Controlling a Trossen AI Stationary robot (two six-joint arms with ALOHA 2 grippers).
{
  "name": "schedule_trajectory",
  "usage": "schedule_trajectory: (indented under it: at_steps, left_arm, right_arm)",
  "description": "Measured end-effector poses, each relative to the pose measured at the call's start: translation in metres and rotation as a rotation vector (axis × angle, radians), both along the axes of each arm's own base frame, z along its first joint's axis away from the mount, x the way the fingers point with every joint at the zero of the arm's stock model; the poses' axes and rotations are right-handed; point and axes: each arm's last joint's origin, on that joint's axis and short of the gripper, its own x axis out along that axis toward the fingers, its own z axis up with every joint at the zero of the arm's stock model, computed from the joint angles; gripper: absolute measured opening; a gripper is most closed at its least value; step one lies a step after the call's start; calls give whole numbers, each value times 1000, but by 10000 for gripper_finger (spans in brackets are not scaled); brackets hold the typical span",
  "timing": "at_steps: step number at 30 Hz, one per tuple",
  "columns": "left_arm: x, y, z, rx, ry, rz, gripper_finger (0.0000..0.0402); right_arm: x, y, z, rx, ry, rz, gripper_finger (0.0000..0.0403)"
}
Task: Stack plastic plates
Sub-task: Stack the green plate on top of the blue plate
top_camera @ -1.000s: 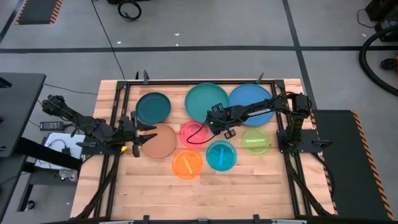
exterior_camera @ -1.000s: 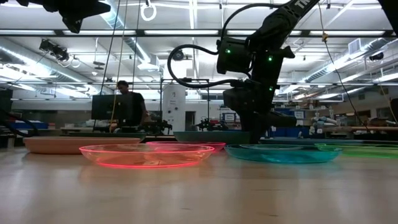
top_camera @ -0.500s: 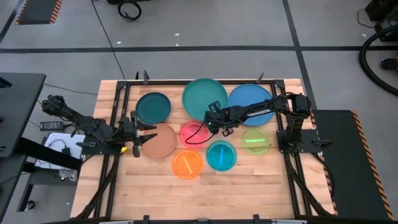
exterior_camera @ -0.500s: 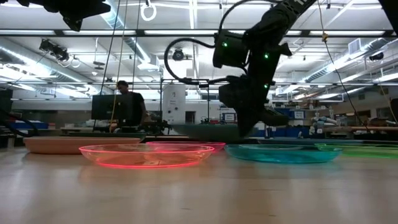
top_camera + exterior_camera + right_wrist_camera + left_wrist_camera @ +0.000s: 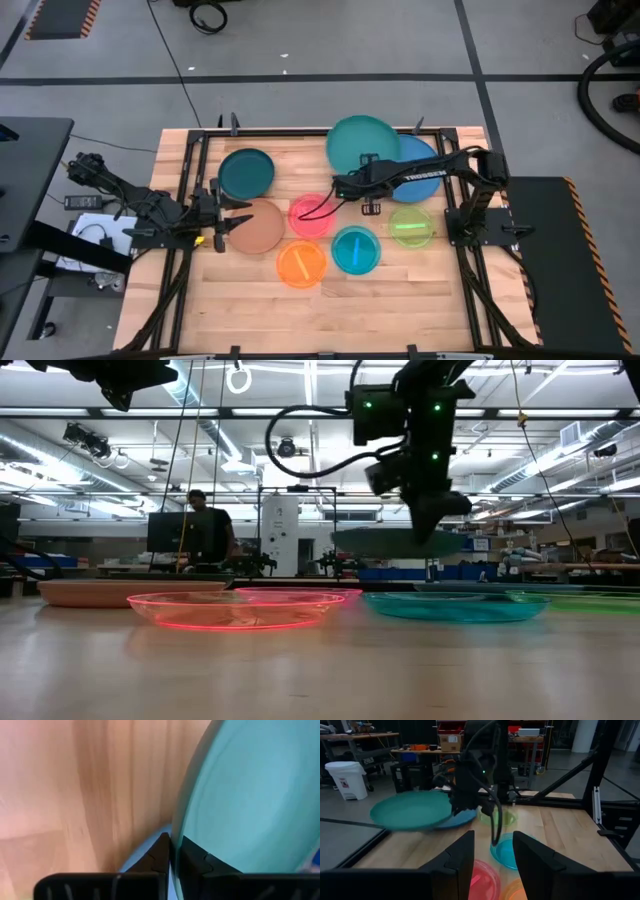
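Right gripper [image 5: 362,183] fingers pinch the teal plate [image 5: 363,143] by its rim, lifted off the tabletop at upper centre, partly over the blue plate [image 5: 420,160]. Looks light, stiff, slick: rim grip w/ firm squeeze. Left gripper [image 5: 238,213] waits centre-left, fingers spread.

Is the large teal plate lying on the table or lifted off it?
Lifted. In the low view the large teal plate hangs above the plates on the table, and the right gripper is shut on its rim, over the blue plate.
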Motion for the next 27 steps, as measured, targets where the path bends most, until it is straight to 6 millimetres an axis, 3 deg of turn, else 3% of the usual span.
schedule_trajectory:
  at_steps: [6, 17, 27]
  left_arm:
    - [0, 0, 0, 1, 4, 0, 142]
    - [0, 0, -1, 9, 7, -1, 142]
    - [0, 0, -1, 9, 6, -1, 142]
  right_arm:
    - [-17, -8, -3, 71, -37, -208, 31]
    - [-45, -28, -32, 84, 0, -441, 31]
    - [-49, -36, -42, 174, -41, -502, 37]
